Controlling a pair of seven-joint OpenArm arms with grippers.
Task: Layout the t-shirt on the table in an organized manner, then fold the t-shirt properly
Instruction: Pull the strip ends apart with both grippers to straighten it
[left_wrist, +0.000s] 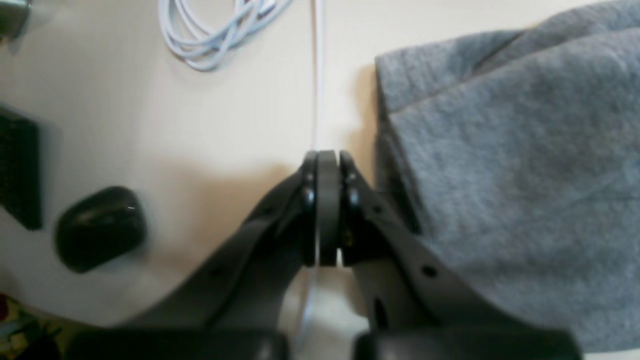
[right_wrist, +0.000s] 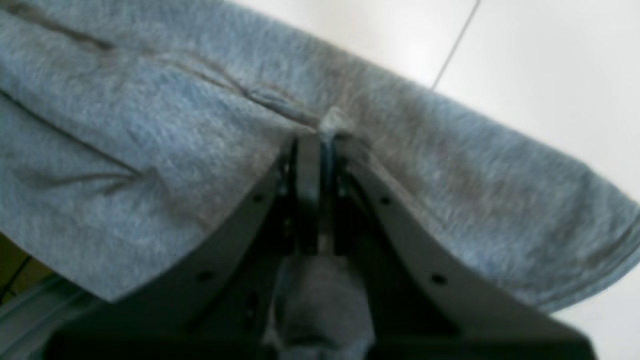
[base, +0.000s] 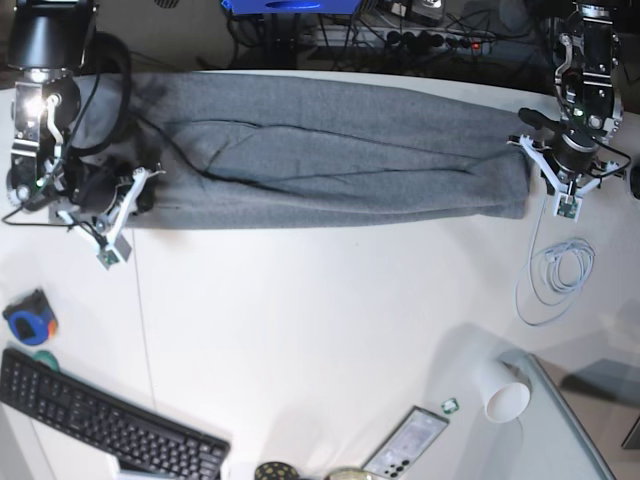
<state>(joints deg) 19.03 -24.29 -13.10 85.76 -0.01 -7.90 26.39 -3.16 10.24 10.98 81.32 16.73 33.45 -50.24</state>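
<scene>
The right hand (right_wrist: 320, 145) is clamped on a pinch of the t-shirt (base: 330, 150); the left hand (left_wrist: 327, 165) is closed empty, just beside the cloth. Pulling one-handed risks dragging the long fold askew along the table's (base: 320, 320) far edge.

Light was bright and even from overhead. The white table (base: 330, 300) glared, washing out toward the far corner in the right wrist view. Soft shadows lay beside the left gripper (left_wrist: 327, 165) and under the cup (base: 504, 394). Both wrist views were soft (the right one most), with the t-shirt (right_wrist: 150, 150) weave smeared. The base view was sharper, its edges bowed.
</scene>
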